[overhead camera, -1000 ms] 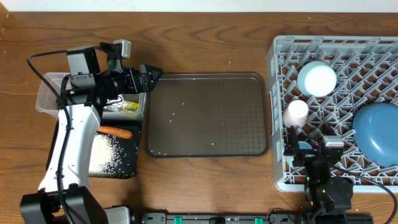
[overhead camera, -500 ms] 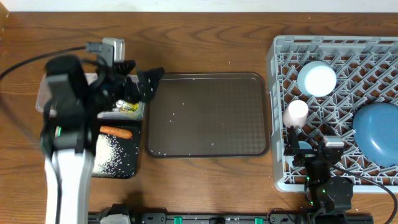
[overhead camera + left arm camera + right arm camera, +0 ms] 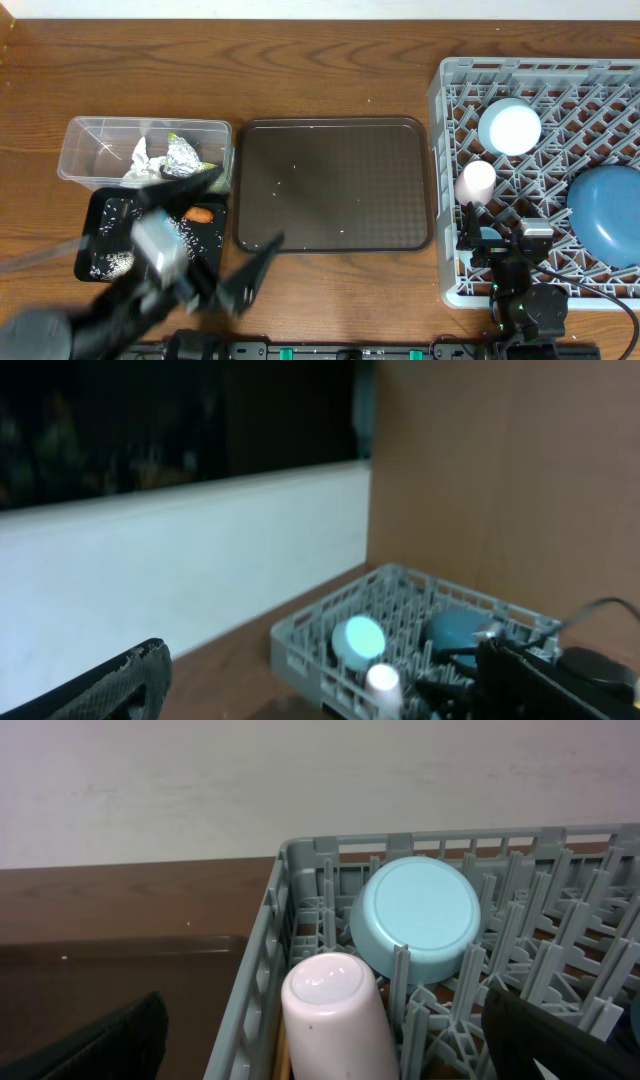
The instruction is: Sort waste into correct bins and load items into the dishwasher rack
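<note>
My left gripper is a blurred shape raised above the black tray, open and empty; its wrist view looks across at the rack. The clear tub holds white tissue and silver foil. The carrot and rice lie in the black tray. The grey rack holds the light blue cup, the pinkish-white cup and the blue plate. My right gripper is open and empty, just before the pinkish-white cup. The white bowl is out of view.
The brown serving tray lies mid-table with a few rice grains on it. A thin wooden strip shows beside the pinkish-white cup. The right arm's base sits at the rack's front edge.
My left arm has swung away from over the clear tub toward the table's front and up, now blurred. The tub and black tray are uncovered. The right arm has not moved.
</note>
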Controlling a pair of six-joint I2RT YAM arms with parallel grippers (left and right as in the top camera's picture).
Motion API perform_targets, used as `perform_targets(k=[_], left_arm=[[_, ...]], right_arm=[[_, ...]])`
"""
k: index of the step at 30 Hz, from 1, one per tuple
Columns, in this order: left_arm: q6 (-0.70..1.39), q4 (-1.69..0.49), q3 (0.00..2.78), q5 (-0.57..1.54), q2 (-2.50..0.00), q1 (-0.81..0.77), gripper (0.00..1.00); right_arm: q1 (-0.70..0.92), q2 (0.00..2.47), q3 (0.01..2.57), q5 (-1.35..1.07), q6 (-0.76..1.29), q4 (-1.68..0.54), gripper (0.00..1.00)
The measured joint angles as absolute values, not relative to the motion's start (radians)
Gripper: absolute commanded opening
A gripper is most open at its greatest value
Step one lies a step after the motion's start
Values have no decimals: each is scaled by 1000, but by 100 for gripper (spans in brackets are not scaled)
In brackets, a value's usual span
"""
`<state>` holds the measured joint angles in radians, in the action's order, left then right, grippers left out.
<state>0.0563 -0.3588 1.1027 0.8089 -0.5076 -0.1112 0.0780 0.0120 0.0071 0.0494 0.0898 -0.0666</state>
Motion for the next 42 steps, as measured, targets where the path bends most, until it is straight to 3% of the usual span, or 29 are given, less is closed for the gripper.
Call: perform_targets(k=[14,29,42], left_arm=[[56,-357,1080,809,-242,-139,100],[44,-361,725,808,-114,-139,100],[-238,-287,494,808,-12,-139,100]], right_arm=[[78,12,7,49,90,-67,99],[78,12,7,49,90,-66,99],[78,12,7,49,90,-67,99]])
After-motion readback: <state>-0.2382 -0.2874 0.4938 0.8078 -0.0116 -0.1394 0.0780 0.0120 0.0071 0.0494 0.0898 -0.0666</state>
